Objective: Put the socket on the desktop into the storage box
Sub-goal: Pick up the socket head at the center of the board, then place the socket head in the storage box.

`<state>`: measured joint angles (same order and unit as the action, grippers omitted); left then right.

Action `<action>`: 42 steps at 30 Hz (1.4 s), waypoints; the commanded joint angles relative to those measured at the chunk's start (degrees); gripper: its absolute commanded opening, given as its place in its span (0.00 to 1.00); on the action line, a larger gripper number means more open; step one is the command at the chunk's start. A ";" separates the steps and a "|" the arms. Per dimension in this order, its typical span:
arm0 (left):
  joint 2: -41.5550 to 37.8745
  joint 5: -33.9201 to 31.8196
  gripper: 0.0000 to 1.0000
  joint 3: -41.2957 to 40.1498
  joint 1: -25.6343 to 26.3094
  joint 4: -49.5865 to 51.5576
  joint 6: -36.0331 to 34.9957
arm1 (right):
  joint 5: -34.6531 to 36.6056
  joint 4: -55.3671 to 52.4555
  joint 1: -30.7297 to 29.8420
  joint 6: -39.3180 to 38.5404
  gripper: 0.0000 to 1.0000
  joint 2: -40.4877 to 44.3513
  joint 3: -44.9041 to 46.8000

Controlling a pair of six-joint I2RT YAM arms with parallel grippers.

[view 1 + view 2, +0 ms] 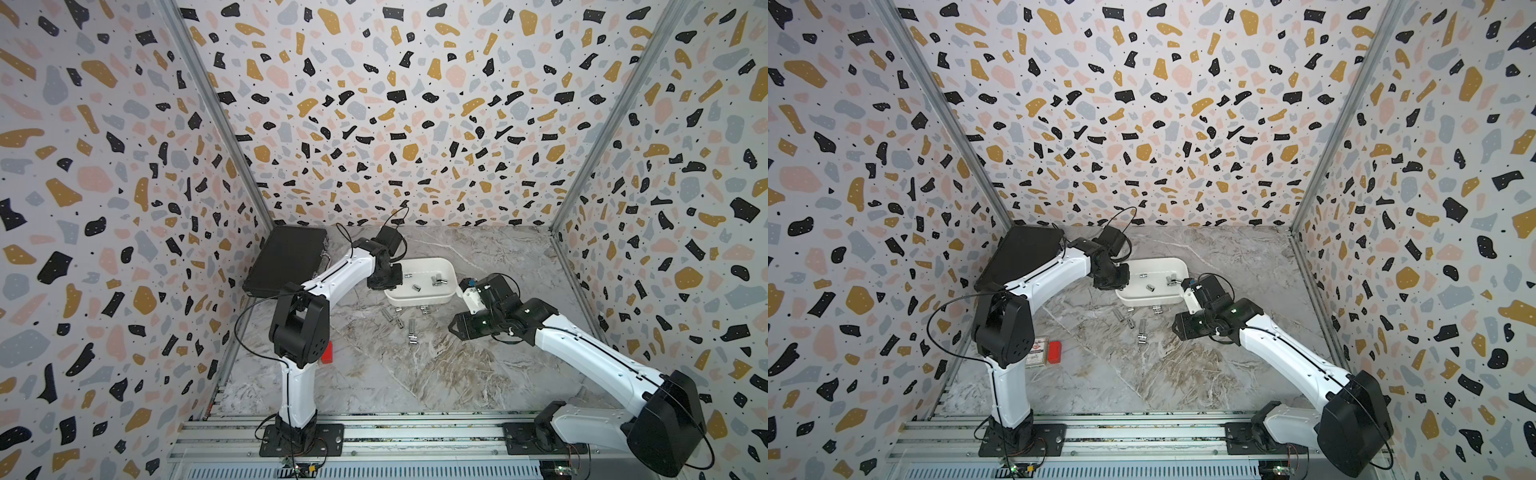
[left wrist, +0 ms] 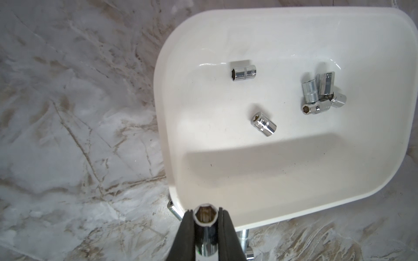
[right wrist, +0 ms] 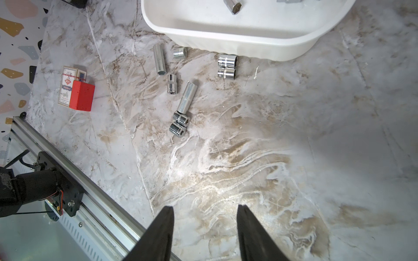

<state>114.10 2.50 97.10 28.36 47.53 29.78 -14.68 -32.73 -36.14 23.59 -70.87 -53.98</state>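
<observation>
Pinching a socket [image 2: 206, 237] beside the storage box [image 2: 161, 117], the left gripper [image 2: 206, 212] shows its catch only wrist-side; right gripper [image 3: 205, 206] spread, empty.

Top views look down from high; both wrist views, close, share the storage box [image 2: 271, 180] [image 3: 248, 43].

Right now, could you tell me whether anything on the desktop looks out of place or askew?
A red block and a small printed card box sit together on the desktop, apart from the sockets and unrelated to them. The black case appears propped at a tilt by the wall.
</observation>
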 commanded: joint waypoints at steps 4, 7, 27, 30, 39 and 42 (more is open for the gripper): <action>3.75 0.51 0.00 5.62 0.58 2.26 -0.74 | 0.44 -1.29 -0.16 0.31 0.51 0.04 -2.27; 5.68 0.64 0.00 7.67 0.67 2.70 -0.87 | 0.44 -1.19 -0.16 0.52 0.51 0.18 -2.03; 13.55 -0.17 0.00 14.17 1.00 4.46 -1.34 | 0.68 -0.68 -0.08 1.36 0.50 0.61 -0.64; 13.88 -0.23 0.00 14.12 1.07 4.48 -1.47 | 0.76 -0.72 -0.09 1.46 0.50 0.73 -0.39; 13.23 -0.74 0.29 13.86 1.34 4.77 -1.50 | 0.94 -0.67 -0.07 1.63 0.50 1.18 -0.06; 12.26 -1.04 0.31 13.56 1.35 4.55 -1.65 | 1.01 -0.67 -0.11 1.72 0.51 1.37 -0.06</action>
<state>127.33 2.37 109.51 29.39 51.40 29.08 -14.28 -32.71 -36.12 24.67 -70.87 -53.95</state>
